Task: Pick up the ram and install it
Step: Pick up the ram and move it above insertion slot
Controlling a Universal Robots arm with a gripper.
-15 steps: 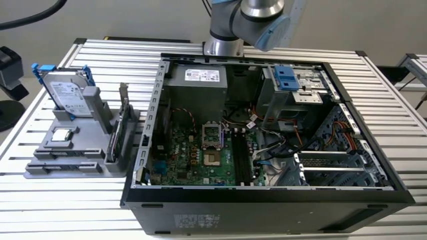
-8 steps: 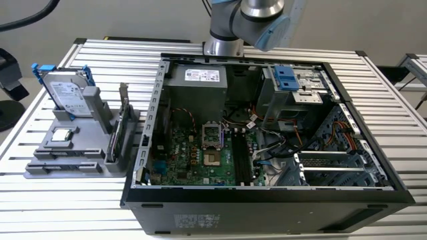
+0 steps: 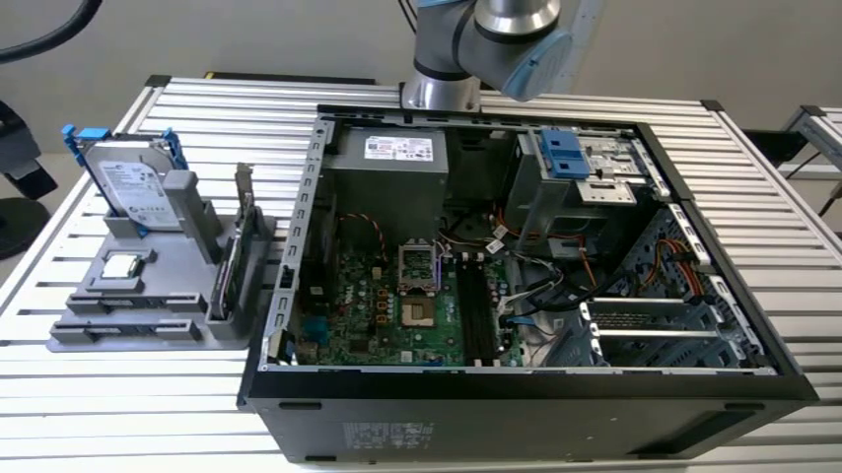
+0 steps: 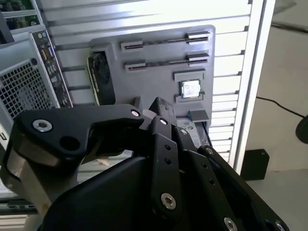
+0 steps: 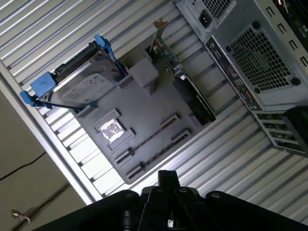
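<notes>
The ram is in view. My gripper (image 5: 166,179) hangs high over the grey parts holder (image 5: 149,106), beside the rear panel of the computer case (image 5: 260,53). Its black fingers (image 4: 160,109) meet at the tip, shut, with nothing seen between them. Both long slots (image 4: 163,42) of the holder hold a thin ram stick between their end clips. In the exterior view the arm (image 3: 507,39) rises past the picture's upper edge behind the open case (image 3: 526,379), and the motherboard's dark memory slots (image 3: 474,310) run along the middle of the board.
On the holder (image 3: 172,335) stand a hard drive in a blue caddy (image 3: 132,187), a small silver CPU chip (image 3: 122,266) and an upright card with a metal bracket (image 3: 231,266). Cables and a blue drive bay (image 3: 569,158) crowd the case's far side. Everything rests on a ribbed aluminium table (image 3: 790,256).
</notes>
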